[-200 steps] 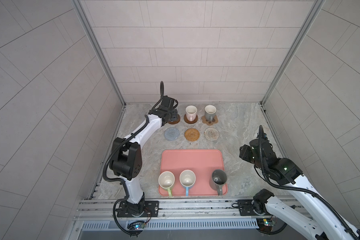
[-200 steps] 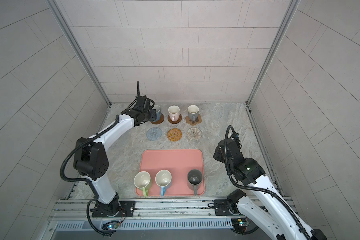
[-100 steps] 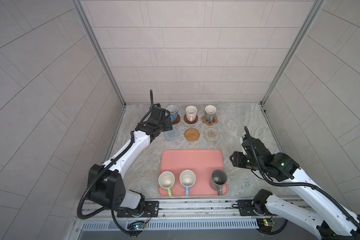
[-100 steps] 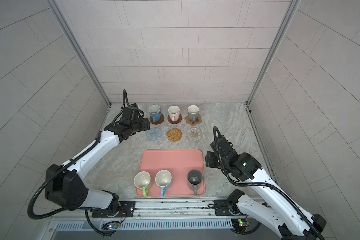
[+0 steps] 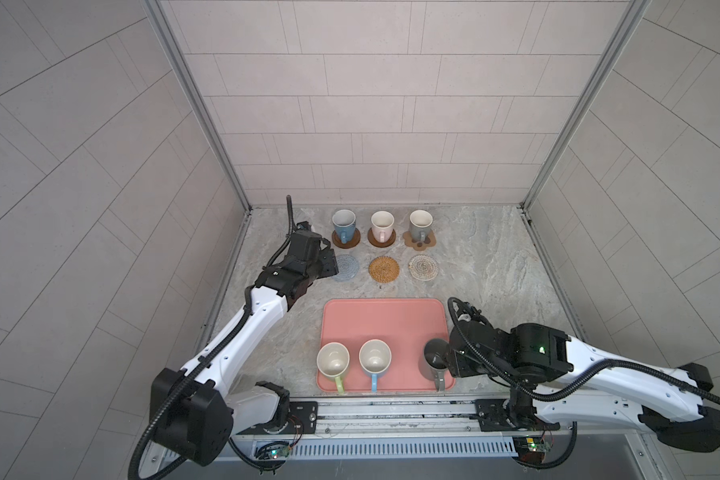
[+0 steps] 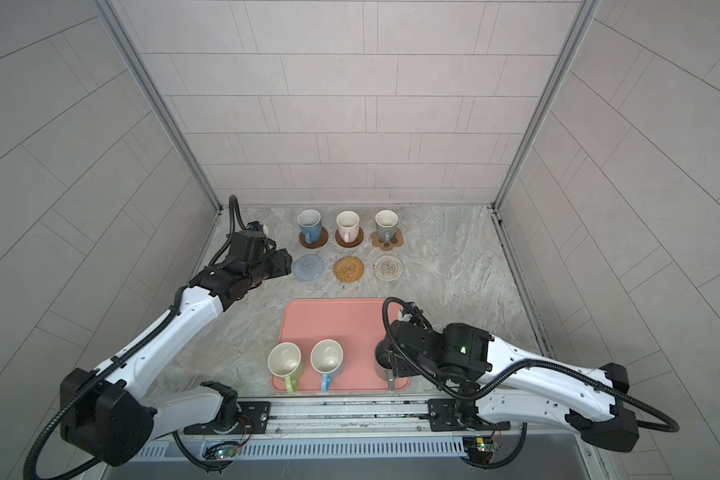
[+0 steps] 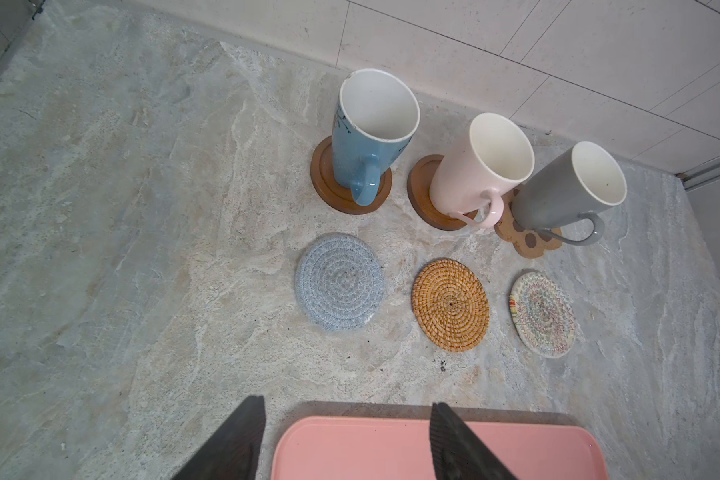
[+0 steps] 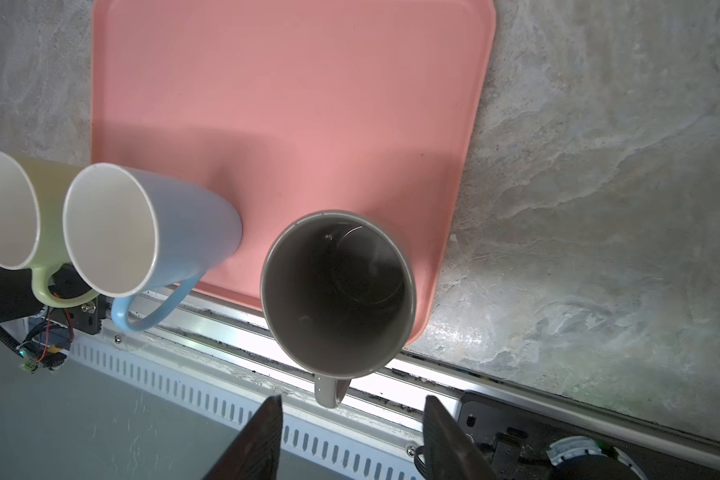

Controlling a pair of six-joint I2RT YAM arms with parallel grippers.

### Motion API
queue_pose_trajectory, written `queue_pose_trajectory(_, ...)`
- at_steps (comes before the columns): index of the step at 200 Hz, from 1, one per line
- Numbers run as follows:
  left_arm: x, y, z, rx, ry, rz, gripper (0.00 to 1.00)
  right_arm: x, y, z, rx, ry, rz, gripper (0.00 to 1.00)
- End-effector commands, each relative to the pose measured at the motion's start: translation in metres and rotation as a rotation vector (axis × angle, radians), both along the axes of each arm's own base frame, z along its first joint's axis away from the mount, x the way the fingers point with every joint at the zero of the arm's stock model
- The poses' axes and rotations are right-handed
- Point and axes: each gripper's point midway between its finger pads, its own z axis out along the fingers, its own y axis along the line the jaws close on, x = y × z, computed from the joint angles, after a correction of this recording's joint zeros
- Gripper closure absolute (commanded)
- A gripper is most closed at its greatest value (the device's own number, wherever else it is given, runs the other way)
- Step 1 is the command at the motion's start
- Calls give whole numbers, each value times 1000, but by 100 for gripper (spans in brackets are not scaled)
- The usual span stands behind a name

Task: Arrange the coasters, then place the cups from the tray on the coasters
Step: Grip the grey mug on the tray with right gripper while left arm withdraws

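Left end effector (image 7: 346,402) withdrawn from blue mug (image 7: 356,153), right end effector (image 8: 352,399) beside dark grey mug (image 8: 333,286) on tray (image 8: 267,104), both open

Blue mug (image 5: 344,224), pink mug (image 5: 382,224), grey mug (image 5: 420,223) upright on far-row coasters (image 5: 352,244); woven coasters (image 5: 384,269) bare. Yellow-green mug (image 5: 332,361), light-blue mug (image 5: 375,358), dark-grey mug (image 5: 431,353): salmon-pink tray (image 5: 383,320), near edge.

three cups (image 5: 374,359) on tray (image 5: 385,320), three on coasters (image 5: 350,245)
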Motion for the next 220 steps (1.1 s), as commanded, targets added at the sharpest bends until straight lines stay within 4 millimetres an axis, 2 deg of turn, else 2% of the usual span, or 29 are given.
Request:
queue_pose_trajectory(1, -2, 6, 2, 3, -13, 19, 30, 1, -2, -3, -18, -16, -79, 44)
queue_pose_trajectory(37, -2, 6, 4, 0, -13, 19, 30, -7, 11, -8, -24, -5, -59, 44)
queue_pose_trajectory(94, -6, 7, -1, -8, -3, 18, 29, -20, 20, -33, -88, 34, -72, 45)
queue_pose_trajectory(172, -12, 9, -1, -14, -7, 25, 29, -12, 17, -52, -134, 1, -137, 47)
queue_pose_trajectory(220, -17, 10, -6, -18, 1, 27, 29, -5, 17, -55, -153, -29, -150, 52)
